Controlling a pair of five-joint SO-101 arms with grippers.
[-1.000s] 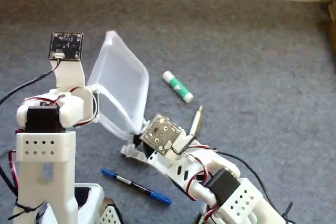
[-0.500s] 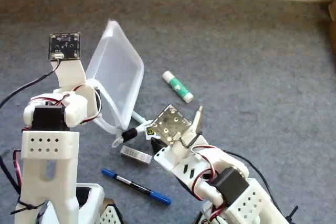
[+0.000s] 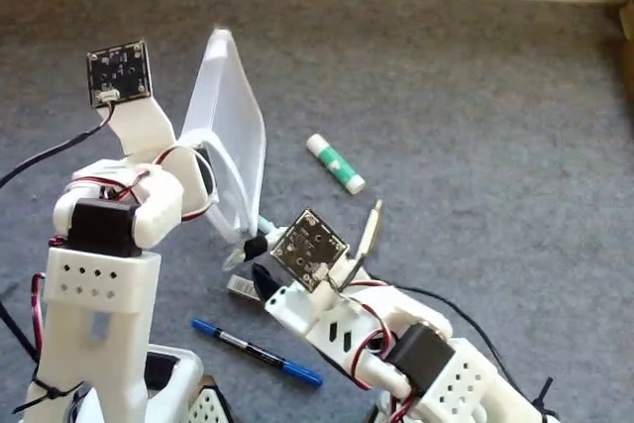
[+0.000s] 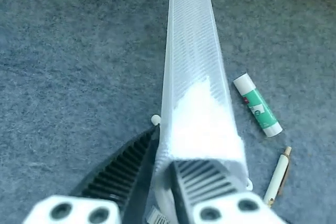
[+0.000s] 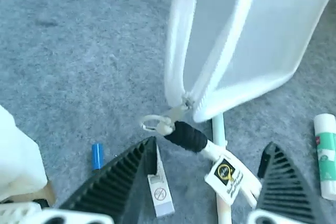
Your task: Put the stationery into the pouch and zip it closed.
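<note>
- Pouch stands tilted up off the surface, its edge clamped in the left end effector. It is translucent white, with the zip open, and looks empty.
- Right end effector is spread apart, with the zip pull just ahead of it.
- Glue stick and blue pen lie outside the pouch, so both loading and zipping are left to do.

The glue stick is cut off by the right wrist view's edge.
</note>
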